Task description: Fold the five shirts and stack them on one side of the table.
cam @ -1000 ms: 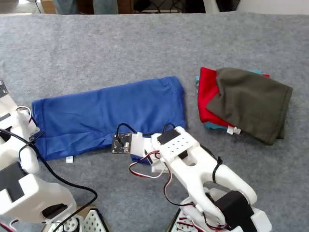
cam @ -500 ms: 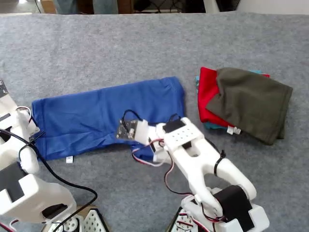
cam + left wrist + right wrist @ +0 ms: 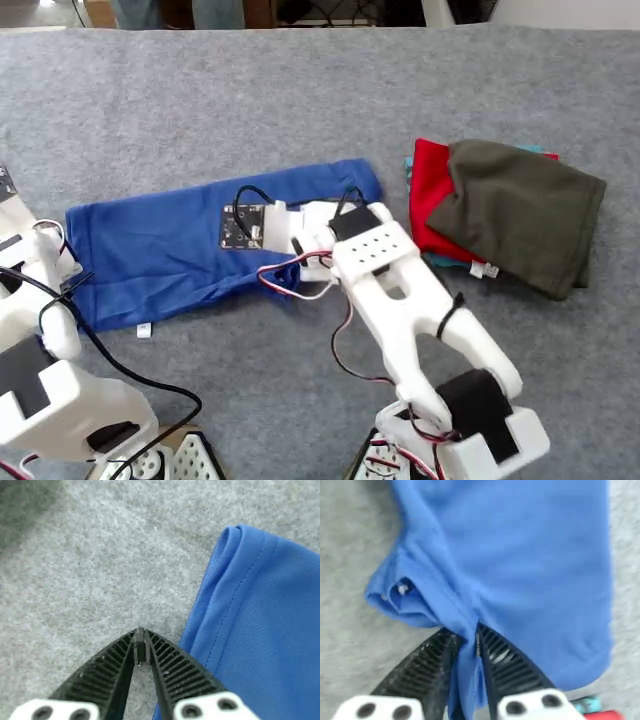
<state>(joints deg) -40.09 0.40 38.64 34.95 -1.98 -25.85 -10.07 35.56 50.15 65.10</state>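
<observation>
Left arm [image 3: 40,330]: you are seeing it sitting at the left edge of the grey worktop [image 3: 300,90], just beside the blue shirt's left end.

Left tool [image 3: 141,650]: its two black ribbed fingers are pressing together, tips meeting. It is hovering over bare grey felt, just beside a stitched, folded-over edge of the blue shirt. You cannot tell from this angle whether the tips are touching the felt.

Blue shirt [image 3: 160,250]: it is lying stretched out as a long band across the middle of the worktop. It is running from beside the left arm to near the folded pile. A small white tag [image 3: 144,330] is showing at its near left corner.

Right tool [image 3: 470,640]: it is pinching the blue shirt. A ridge of blue cloth is running down between the two black fingers, and the fabric is bunching into a loose fold on one side of them.

Right arm [image 3: 400,300]: you are watching it reaching from the near edge up over the right half of the blue shirt.

Folded pile: it is sitting at the right side of the worktop, apart from the blue shirt. An olive shirt [image 3: 525,215] is lying on top, a red shirt [image 3: 430,195] is showing beneath it, and a sliver of a teal shirt [image 3: 440,260] is peeking out under the red one.
</observation>
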